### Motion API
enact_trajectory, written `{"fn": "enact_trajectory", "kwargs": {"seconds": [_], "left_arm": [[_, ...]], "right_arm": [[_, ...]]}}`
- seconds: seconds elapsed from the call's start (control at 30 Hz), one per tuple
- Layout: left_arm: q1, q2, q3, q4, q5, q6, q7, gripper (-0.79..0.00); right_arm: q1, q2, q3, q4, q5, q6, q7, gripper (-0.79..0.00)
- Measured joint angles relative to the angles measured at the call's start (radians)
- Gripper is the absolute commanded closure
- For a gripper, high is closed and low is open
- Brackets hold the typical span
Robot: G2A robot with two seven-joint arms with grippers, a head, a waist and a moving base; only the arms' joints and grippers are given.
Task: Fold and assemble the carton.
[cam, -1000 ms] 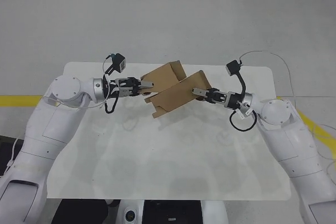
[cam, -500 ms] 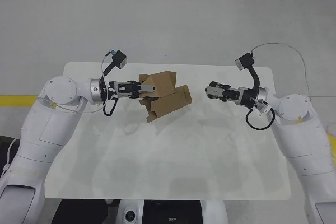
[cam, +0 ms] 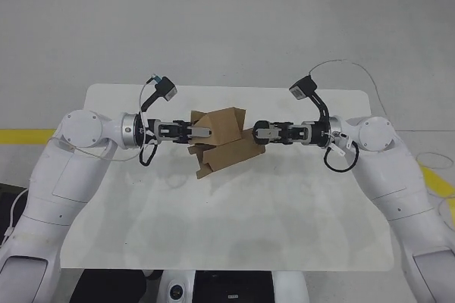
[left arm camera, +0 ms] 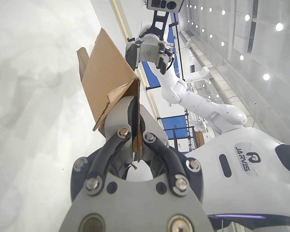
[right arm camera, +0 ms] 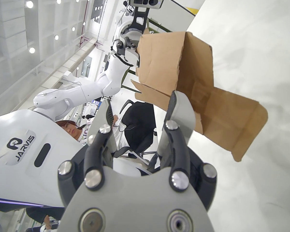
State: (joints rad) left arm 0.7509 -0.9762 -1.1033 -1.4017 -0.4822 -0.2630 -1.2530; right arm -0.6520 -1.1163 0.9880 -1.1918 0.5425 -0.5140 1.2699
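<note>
Left gripper (left arm camera: 133, 108) pinches one wall of the half-folded carton (cam: 226, 140), tilted near the middle of the table's (cam: 288, 220) far edge; right gripper (right arm camera: 141, 100), fingers spread, meets the carton's opposite end.

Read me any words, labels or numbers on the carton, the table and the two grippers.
On the carton: none on the faces that show, plain brown card.
On the table: none.
On the left gripper, shut on the carton: none.
On the right gripper, open: none.

Glossy white arms (cam: 57, 178), black cables (cam: 336, 170), grey hands (left arm camera: 134, 108) (right arm camera: 141, 100) with silver screws (right arm camera: 178, 177).
</note>
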Motion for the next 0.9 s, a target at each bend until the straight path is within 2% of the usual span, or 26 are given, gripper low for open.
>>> {"fn": "enact_trajectory", "kwargs": {"seconds": [0.43,0.9], "left_arm": [[0.011,-0.002,0.005,-0.026,-0.004,-0.013,-0.035,0.000],[0.012,-0.003,0.003,-0.034,0.004,-0.006,-0.031,0.000]], "right_arm": [[0.092,-0.048,-0.098,0.127,0.027,-0.029,0.007,-0.320],[0.121,-0.079,-0.159,0.185,0.044,-0.033,0.003,-0.308]]}}
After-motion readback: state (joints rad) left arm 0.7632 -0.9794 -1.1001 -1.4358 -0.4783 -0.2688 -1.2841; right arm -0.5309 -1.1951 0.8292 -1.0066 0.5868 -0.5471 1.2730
